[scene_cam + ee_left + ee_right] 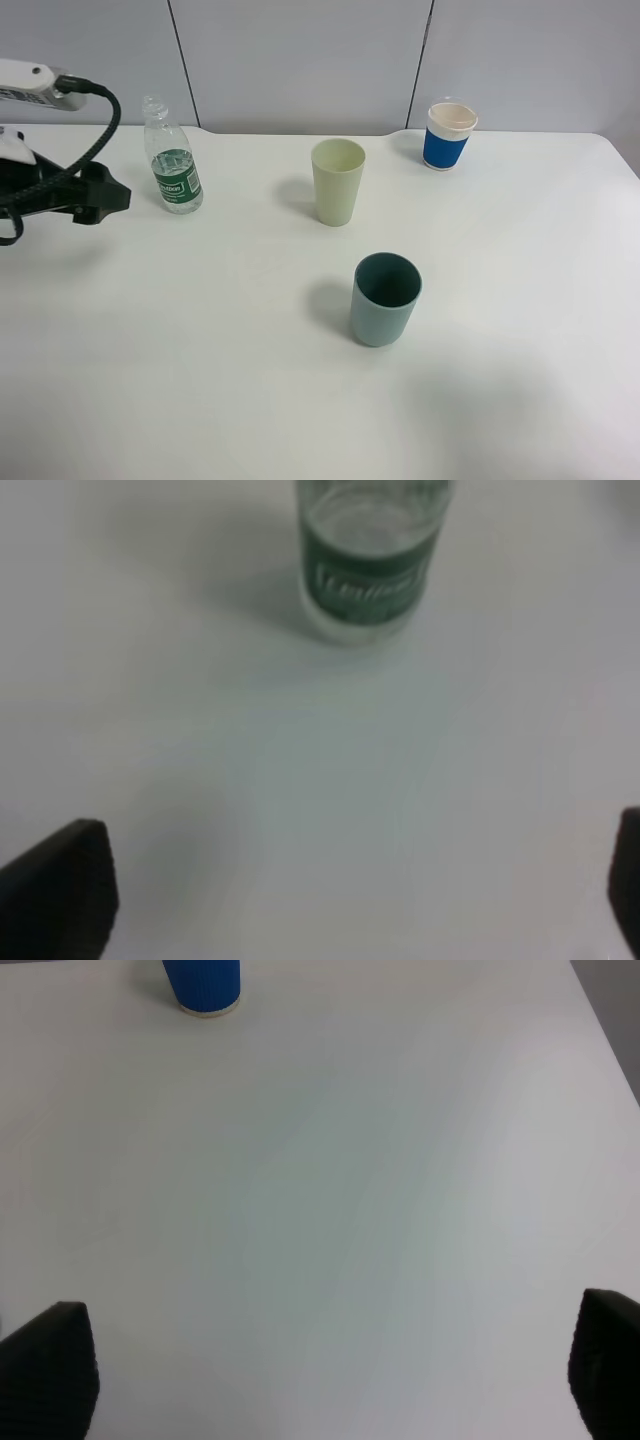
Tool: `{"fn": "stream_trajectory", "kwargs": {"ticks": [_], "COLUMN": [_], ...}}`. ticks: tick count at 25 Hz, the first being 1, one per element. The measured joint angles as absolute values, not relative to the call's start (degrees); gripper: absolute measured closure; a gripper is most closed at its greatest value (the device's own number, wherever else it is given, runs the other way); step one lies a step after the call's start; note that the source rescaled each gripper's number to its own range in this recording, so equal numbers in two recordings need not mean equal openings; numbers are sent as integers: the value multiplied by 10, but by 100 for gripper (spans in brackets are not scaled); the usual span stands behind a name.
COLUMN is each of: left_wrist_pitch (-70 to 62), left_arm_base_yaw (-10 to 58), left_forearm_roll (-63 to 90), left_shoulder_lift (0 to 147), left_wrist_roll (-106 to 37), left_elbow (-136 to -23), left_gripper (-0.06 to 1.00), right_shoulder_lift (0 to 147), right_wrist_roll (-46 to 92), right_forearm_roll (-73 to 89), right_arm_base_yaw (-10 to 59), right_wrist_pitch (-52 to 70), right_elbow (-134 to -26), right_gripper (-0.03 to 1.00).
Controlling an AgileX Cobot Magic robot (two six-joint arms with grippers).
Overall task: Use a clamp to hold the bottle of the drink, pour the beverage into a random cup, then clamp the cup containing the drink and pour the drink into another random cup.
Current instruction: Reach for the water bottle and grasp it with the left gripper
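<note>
The small clear bottle (175, 160) with a green label stands upright at the back left of the white table (200, 380). The beverage inside is colourless and hard to make out. My left gripper (113, 197) hovers open just left of the bottle, apart from it; in the left wrist view the bottle (370, 560) stands ahead of the left gripper (345, 890), with nothing between the fingers. The pale yellow-green tumbler (337, 182) stands upright mid-table. The teal cup (385, 300) stands in front of it. My right gripper (325, 1370) is open over bare table.
A white cup with a blue band (449, 135) stands at the back right; its blue base (203, 985) shows in the right wrist view. A black cable (95, 140) loops above the left arm. A grey panelled wall (300, 60) runs behind the table.
</note>
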State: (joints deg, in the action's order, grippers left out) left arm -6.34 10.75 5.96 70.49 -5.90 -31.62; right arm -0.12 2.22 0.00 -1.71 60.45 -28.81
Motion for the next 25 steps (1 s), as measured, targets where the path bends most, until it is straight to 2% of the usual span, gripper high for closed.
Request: {"fn": "stream_trajectory", "kwargs": {"ticks": [11, 20, 25], "left_wrist_pitch": [92, 344, 432], "left_arm_base_yaw": [170, 172, 173], "left_forearm_roll": [60, 60, 59], "left_shoulder_lift": [827, 908, 961], "left_wrist_roll": [-33, 21, 24], "left_elbow": [-316, -261, -255], "left_gripper": [-6, -6, -6], "right_shoulder_lift": [-1, -1, -1], "right_wrist_roll": [22, 22, 22], "right_forearm_roll": [0, 0, 0], "right_arm_base_yaw": [-17, -17, -17], "right_wrist_pitch": [604, 604, 604], "right_elbow": [-288, -288, -288], "right_gripper": [14, 14, 14]}}
